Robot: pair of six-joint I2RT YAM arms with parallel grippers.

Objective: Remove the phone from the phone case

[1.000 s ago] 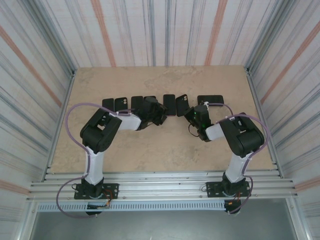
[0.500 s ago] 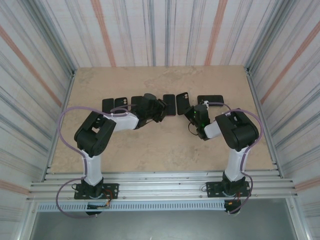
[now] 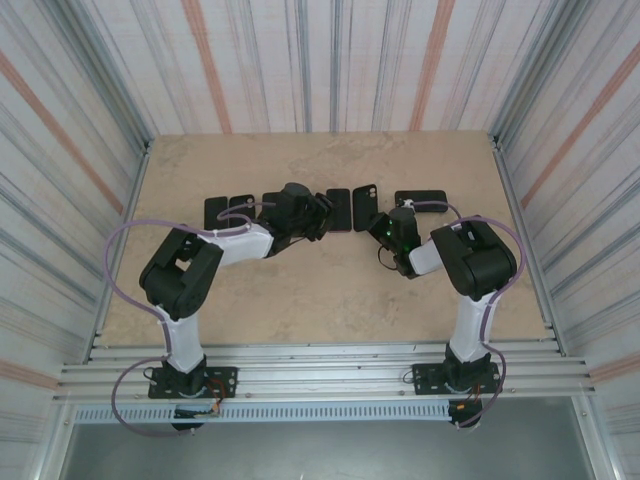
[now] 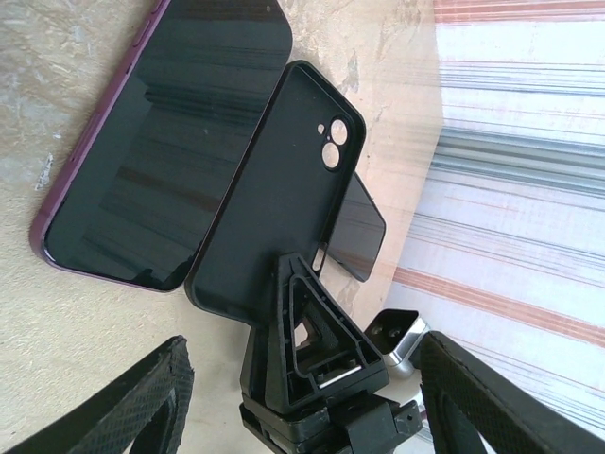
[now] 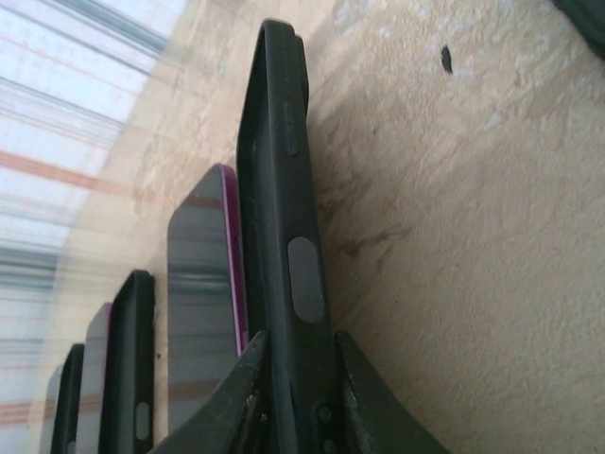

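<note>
**Right gripper** (image 5: 301, 378): my two fingers are opening around the long side wall of the black case (image 5: 279, 189). They are around it near its lower end, just below the oval side button. The case lies nearly flat on the table, open side up, stretching away from my fingertips. From my left wrist, its camera cut-outs show light through them, so I judge the shell to be empty.

Just to the left of my fingers lies the phone (image 5: 200, 303), flat on the table (image 5: 454, 236), screen up, purple rim showing. Its near edge touches or sits just under the case's lower edge; I cannot tell which. Further left, other cases (image 5: 132, 359) lie in a row.

**Left gripper** (image 4: 304, 348): fingers spread wide, holding nothing. The pads (image 4: 156, 402) flank my right gripper, with the phone ahead and to the left of them.

**Judgement:** the phone appears to be out, and what is left is to let go of the case beside the phone.

**Hazards:**
- (a) The fingers are opening around a thin, flexible wall, so they may catch the case and drag it onto the screen.
- (b) If its lip is caught on the phone's rim, lifting may drag the phone into the neighbouring cases.
- (c) My two grippers are close, so a careless move of either may knock them together.
</note>
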